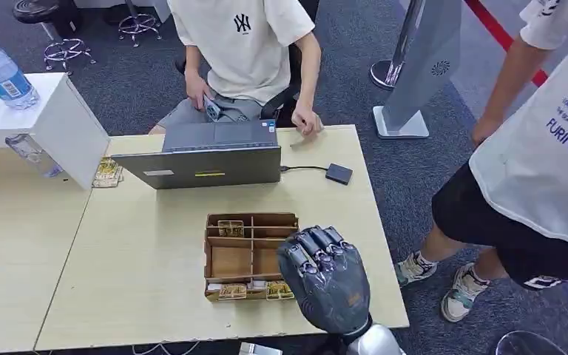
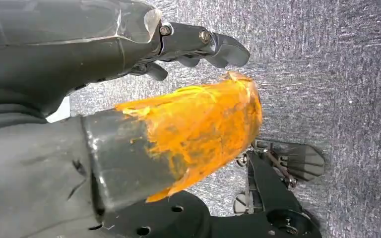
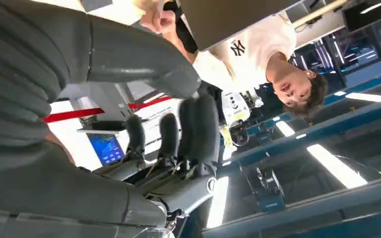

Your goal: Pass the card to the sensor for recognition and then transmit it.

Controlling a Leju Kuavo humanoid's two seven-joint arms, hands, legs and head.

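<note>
1. The robot's grey right hand [image 1: 325,277] rose at lower centre of the head view, back toward the camera, fingers curled over its top edge; whether it held a card could not be told from that side.
2. In the right wrist view the right hand's dark fingers [image 3: 198,134] stood apart from the thick thumb, with nothing visible between them.
3. The brown compartmented cardboard box [image 1: 250,255] sat on the pale wooden table [image 1: 140,259] just left of the right hand, with patterned cards [image 1: 231,228] in its rear cell and more along its front row.
4. The small black flat sensor [image 1: 339,174] lay at the table's right, cabled to the grey laptop [image 1: 207,155].
5. A seated person in a white shirt [image 1: 244,44] rested a hand on the far table edge.
6. The left hand [image 2: 198,47] hung over grey carpet, fingers open and holding nothing, beside an orange-taped thumb.
</note>
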